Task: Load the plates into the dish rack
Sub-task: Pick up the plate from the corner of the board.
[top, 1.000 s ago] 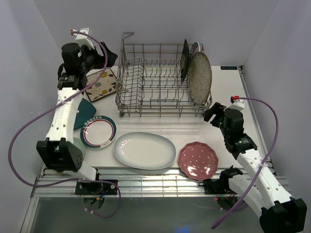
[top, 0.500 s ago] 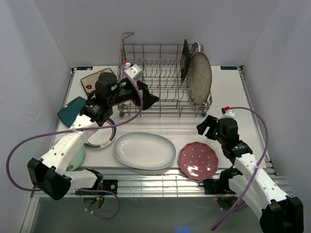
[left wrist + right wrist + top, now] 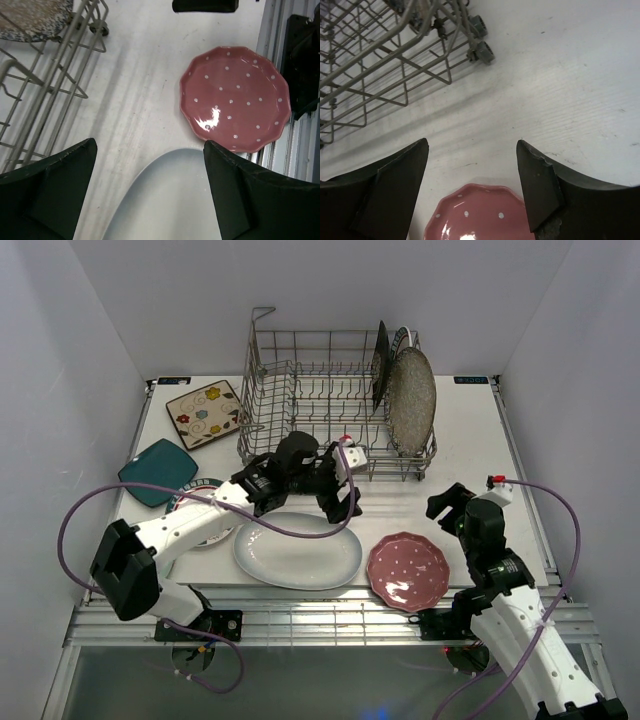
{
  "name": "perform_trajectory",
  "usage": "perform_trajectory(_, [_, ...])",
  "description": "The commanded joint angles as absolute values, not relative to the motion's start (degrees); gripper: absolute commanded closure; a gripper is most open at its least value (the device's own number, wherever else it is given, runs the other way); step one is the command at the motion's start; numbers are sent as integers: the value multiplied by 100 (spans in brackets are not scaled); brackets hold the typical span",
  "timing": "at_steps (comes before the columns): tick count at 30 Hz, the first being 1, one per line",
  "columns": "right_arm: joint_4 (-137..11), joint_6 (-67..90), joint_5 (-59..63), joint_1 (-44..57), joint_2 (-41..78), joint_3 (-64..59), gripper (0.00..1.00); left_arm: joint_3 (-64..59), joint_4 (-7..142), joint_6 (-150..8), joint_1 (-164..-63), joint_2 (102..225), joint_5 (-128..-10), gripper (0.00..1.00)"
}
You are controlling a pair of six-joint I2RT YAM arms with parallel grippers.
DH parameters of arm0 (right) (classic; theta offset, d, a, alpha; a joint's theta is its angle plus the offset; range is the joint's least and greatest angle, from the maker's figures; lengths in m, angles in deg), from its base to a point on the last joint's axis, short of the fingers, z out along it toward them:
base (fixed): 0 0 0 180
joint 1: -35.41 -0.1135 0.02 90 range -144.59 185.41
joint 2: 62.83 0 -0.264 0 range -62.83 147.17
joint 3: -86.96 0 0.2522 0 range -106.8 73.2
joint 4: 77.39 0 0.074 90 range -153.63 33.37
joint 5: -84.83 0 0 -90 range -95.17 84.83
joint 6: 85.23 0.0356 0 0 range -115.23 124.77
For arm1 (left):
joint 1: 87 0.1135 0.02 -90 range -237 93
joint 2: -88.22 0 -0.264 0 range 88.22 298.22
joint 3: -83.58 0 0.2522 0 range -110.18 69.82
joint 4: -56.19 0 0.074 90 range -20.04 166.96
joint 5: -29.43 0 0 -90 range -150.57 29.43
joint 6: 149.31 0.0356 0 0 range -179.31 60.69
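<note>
The dish rack (image 3: 320, 410) stands at the far edge of the table (image 3: 470, 430), about in the middle. In its right end three plates stand upright: a speckled grey round plate (image 3: 412, 400) and, just behind it, a patterned white-rimmed plate and a black plate (image 3: 380, 365).

The other plates lie flat on the table. The large white oval plate (image 3: 298, 550) is near the near edge, in the middle, and the pink dotted plate (image 3: 407, 568) is just beside it on the right, not touching. A cream floral square plate (image 3: 203, 413) lies at the far left corner, and a teal square plate (image 3: 152, 472) lies at the left edge.

The left end effector (image 3: 342, 502) hangs over the far rim of the oval plate, with its fingers spread wide and nothing between them. The right end effector (image 3: 445, 502) is over the bare table between the rack and the pink plate. It is also spread and holds nothing.
</note>
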State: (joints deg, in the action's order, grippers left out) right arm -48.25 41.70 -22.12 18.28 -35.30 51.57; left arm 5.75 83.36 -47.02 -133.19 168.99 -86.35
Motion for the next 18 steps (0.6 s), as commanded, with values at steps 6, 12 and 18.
perform_trajectory(6, [-4447,4353,-2907,1809,-3901,5140,23,812,8024,-4218,-13815,17426,-8570,2])
perform_trajectory(12, [-4613,4196,-2741,1809,-3998,5219,23,514,7945,-4191,-14008,18050,-8579,2])
perform_trajectory(18, [-4719,4142,-2617,1809,-3998,5254,24,92,7839,-4287,-14105,18744,-8597,2])
